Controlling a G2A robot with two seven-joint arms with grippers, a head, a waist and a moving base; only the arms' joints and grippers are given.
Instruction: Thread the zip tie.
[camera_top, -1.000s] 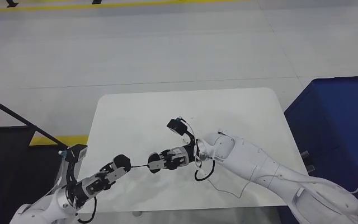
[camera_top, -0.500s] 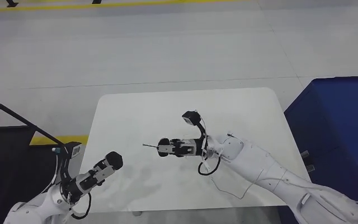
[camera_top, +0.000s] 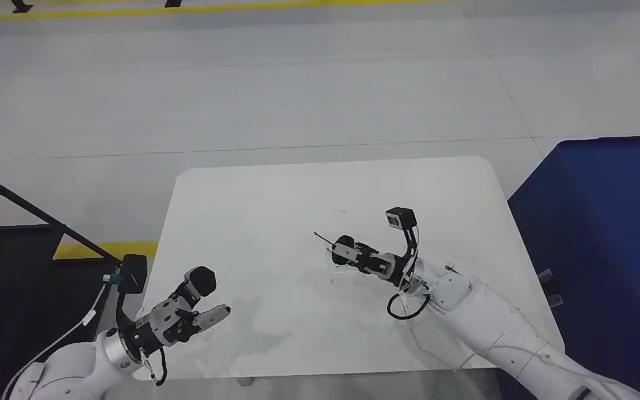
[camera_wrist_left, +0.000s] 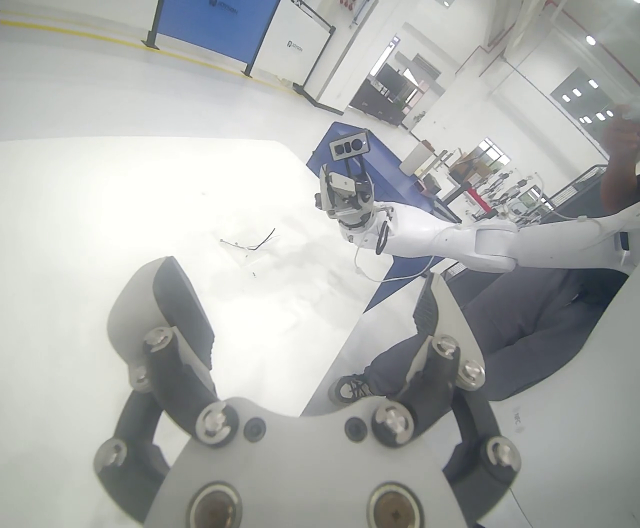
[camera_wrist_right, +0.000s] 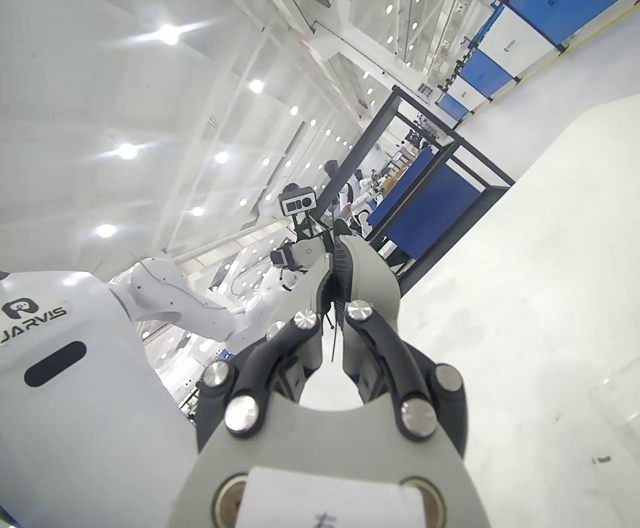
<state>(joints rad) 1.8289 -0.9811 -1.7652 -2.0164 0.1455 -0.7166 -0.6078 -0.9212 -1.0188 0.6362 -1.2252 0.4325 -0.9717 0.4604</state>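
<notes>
Clamping half-hidden zip tie (camera_top: 322, 239), right end effector (camera_top: 343, 249)

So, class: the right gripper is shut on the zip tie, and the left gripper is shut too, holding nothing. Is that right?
No. The left gripper is open, its jaws spread wide in the left wrist view, holding nothing. The right gripper is shut on the zip tie.

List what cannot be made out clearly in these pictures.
Right wrist view: shut fingers of the right gripper hide most of the zip tie.
Top view: its free end is too thin to show any loop.
Left wrist view: dark bits on the table, too small to identify.
</notes>
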